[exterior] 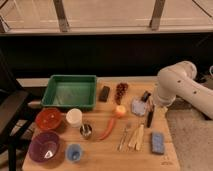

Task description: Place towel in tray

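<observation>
Nearest edge of the wooden bench (100, 159): purple bowl (45, 146), small blue cup (74, 152), wooden utensils (136, 137) and blue sponge (157, 142). Middle row, left to right: red bowl (48, 119), white cup (74, 117), metal cup (86, 131), reddish carrot-like item (107, 129), orange fruit (120, 111). The towel (138, 106), a crumpled pale cloth, lies on the bench right of the fruit, well apart from the tray (70, 92). The end effector (148, 101) is raised at the towel's right edge, below the white arm (176, 82); whether it is open or closed cannot be told. Far row: the green tray at left, a dark block (104, 93) just beside it, then grapes (121, 91).
</observation>
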Controlling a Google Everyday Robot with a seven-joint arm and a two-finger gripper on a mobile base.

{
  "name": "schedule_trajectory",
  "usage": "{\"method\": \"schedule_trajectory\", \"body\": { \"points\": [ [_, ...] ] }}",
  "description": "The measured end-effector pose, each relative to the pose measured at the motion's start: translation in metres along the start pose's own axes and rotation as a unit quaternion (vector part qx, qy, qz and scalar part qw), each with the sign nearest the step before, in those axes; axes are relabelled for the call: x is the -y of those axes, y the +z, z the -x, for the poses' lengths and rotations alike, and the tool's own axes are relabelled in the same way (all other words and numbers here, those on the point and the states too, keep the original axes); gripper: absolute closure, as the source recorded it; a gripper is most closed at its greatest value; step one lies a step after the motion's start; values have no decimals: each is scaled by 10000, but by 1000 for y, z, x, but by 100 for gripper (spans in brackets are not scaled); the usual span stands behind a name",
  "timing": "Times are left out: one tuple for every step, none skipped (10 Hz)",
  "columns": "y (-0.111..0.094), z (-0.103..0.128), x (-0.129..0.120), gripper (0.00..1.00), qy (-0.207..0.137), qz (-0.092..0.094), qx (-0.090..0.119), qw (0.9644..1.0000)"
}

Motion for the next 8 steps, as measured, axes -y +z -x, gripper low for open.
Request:
{"method": "schedule_trajectory", "body": {
  "points": [
    [8, 12, 7, 35, -79, -31, 69, 9999],
    [19, 26, 18, 35, -157, -71, 181, 9997],
    [30, 34, 28, 35, -185, -71, 298, 9994],
    [45, 37, 36, 35, -187, -48, 395, 9990],
    [59, 41, 44, 35, -209, -39, 461, 9987],
    [73, 46, 53, 35, -279, -20, 509, 9983],
    [82, 49, 60, 35, -325, -7, 551, 9980],
    [91, 45, 67, 35, -338, 10, 561, 9979]
  ]
}}
